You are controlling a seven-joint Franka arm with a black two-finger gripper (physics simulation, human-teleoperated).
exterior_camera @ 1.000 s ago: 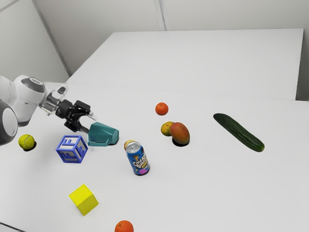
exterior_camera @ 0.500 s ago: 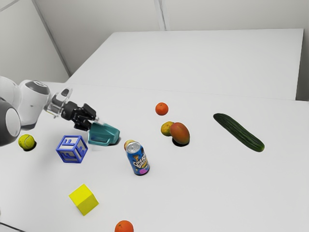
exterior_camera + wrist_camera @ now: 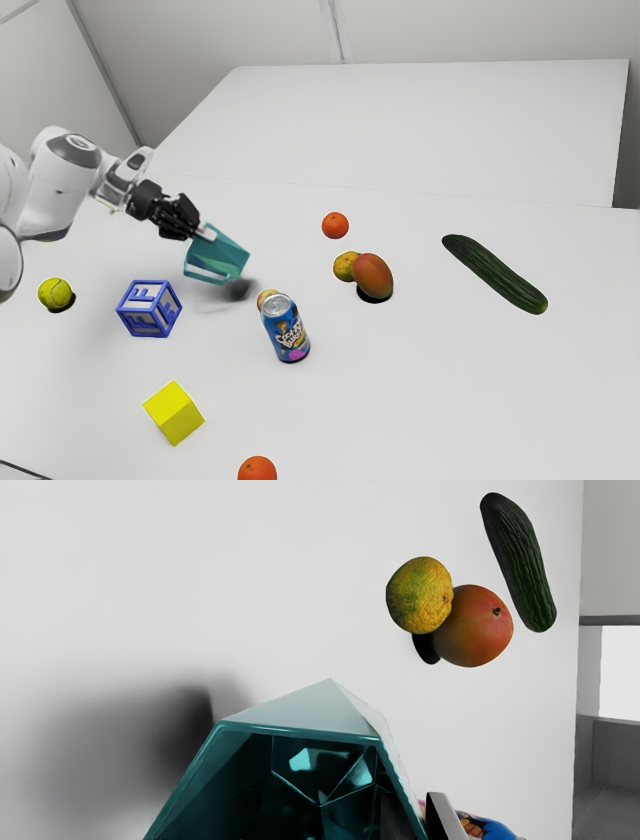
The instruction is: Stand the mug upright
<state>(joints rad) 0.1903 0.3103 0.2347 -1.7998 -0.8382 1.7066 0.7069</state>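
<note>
The teal mug (image 3: pixel 226 258) hangs tilted above the table in the exterior view, its shadow on the surface below. My gripper (image 3: pixel 204 233) holds it by the rim, coming in from the exterior view's upper left. In the wrist view the mug (image 3: pixel 305 730) turns its open mouth toward the camera. There my gripper (image 3: pixel 417 815) is shut on the mug's wall, a light fingertip (image 3: pixel 445 815) outside and a dark shape just inside. The handle is on the mug's lower side in the exterior view.
Near the mug are a lettered blue block (image 3: pixel 149 308) and a soda can (image 3: pixel 286 328), with a round fruit behind the can. Farther off lie a mango (image 3: pixel 372 275), a yellow-green fruit (image 3: pixel 420 595), an orange (image 3: pixel 335 225), a cucumber (image 3: pixel 495 274), a yellow cube (image 3: pixel 174 413) and a tennis ball (image 3: pixel 56 293).
The mug, lying on the table before, has been lifted and tilted with my gripper at its rim. My hand first moved toward the mug, then rose with it.
</note>
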